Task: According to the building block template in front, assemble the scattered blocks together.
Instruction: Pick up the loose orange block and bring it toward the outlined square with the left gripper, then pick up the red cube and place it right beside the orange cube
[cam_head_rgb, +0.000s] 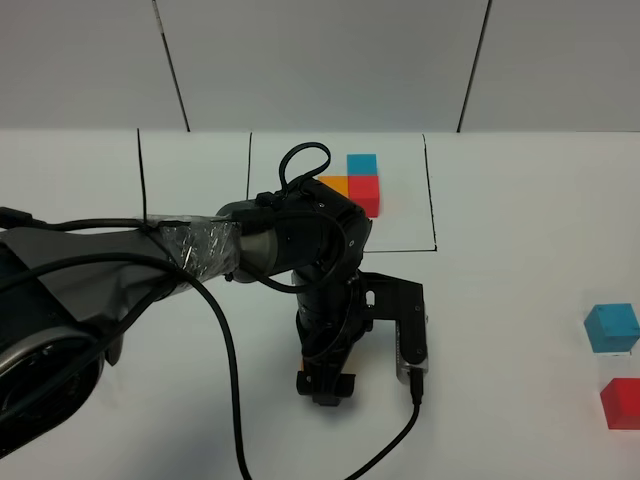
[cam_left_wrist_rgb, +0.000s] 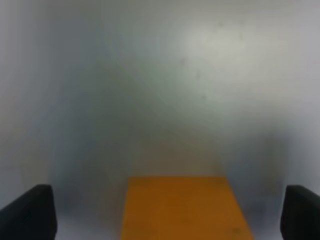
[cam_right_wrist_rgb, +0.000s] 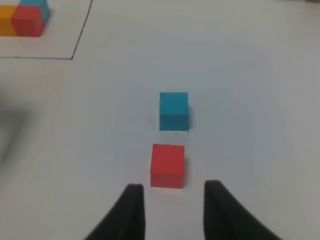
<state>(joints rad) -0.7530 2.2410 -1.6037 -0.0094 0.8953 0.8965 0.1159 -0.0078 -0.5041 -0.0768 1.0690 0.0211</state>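
Overhead hides orange matte cube (cam_left_wrist_rgb: 182, 207) under left arm; left wrist cam shows it between wide-spread fingers (cam_left_wrist_rgb: 30, 212), untouched. Right fingers (cam_right_wrist_rgb: 131, 210) look narrow, holding nothing, well above and away from red cube (cam_right_wrist_rgb: 167, 165); light blue cube (cam_right_wrist_rgb: 174, 110) just beyond.

no readable text, labels, brands, numbers or signs anywhere in view.

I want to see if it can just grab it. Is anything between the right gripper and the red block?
No. In the right wrist view the red block sits ahead of and well below the right gripper, with only open air between them.
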